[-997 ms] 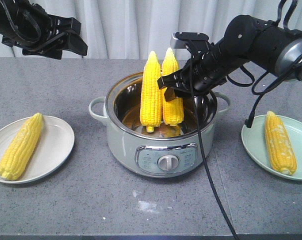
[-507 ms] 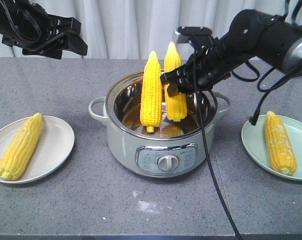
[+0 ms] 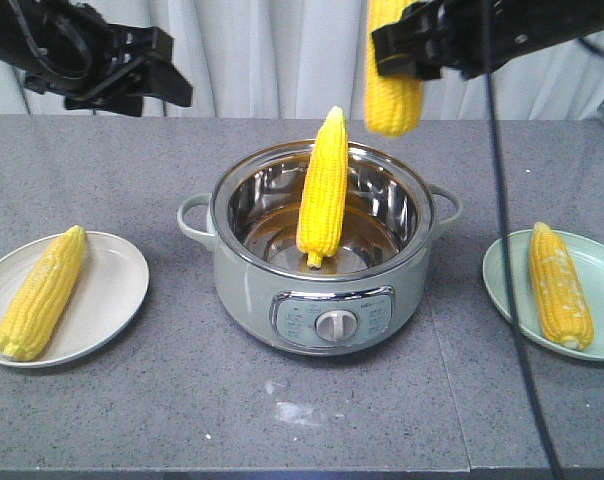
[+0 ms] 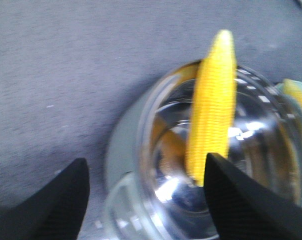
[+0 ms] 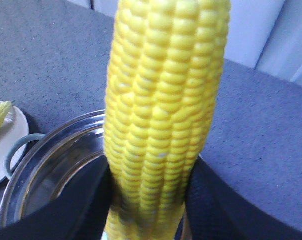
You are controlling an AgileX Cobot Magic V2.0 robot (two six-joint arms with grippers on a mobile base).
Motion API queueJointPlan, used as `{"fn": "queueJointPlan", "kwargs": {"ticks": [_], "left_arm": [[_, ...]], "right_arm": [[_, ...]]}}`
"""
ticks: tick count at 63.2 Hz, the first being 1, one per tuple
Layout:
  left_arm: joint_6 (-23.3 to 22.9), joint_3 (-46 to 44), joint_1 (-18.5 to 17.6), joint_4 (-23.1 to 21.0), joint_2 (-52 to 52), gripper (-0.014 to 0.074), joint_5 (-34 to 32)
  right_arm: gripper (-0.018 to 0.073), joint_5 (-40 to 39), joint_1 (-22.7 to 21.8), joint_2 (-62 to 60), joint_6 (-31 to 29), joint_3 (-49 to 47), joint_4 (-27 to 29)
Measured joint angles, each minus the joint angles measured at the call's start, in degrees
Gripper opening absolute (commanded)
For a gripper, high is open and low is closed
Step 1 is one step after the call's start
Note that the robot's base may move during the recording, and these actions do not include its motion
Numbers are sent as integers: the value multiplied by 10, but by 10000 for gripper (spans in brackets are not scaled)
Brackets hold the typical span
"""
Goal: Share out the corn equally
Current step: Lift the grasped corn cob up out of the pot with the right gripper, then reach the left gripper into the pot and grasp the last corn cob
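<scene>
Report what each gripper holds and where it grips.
The right gripper clamps a bright yellow corn cob by its sides, above its hanging lower end. The left gripper is open, holding nothing.

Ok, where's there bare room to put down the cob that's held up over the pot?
The white plate is bare on its half toward the pot, beside its one cob. The green plate has only a narrow strip beside its cob. Counter in front of the pot is open. The pot has room too: only one cob stands inside.
</scene>
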Motion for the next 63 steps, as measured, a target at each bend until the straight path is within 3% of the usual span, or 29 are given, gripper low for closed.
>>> {"fn": "queueJointPlan", "kwargs": {"ticks": [21,32,44,63], "left_arm": [[14,0,-116,-17,33,481,-73],[5,0,-158,14,80,481,-110],[-1,0,-174,38,114,481,-135],[-1,0,-181,47,136,481,-178]], "right_arm": [[-6,8,0,-70,27,0,-106],[-6,25,0,-82,61,0,-187],[-6,37,0,-84,77,0,-234],[-6,38,0,-84,78,0,-237]]}}
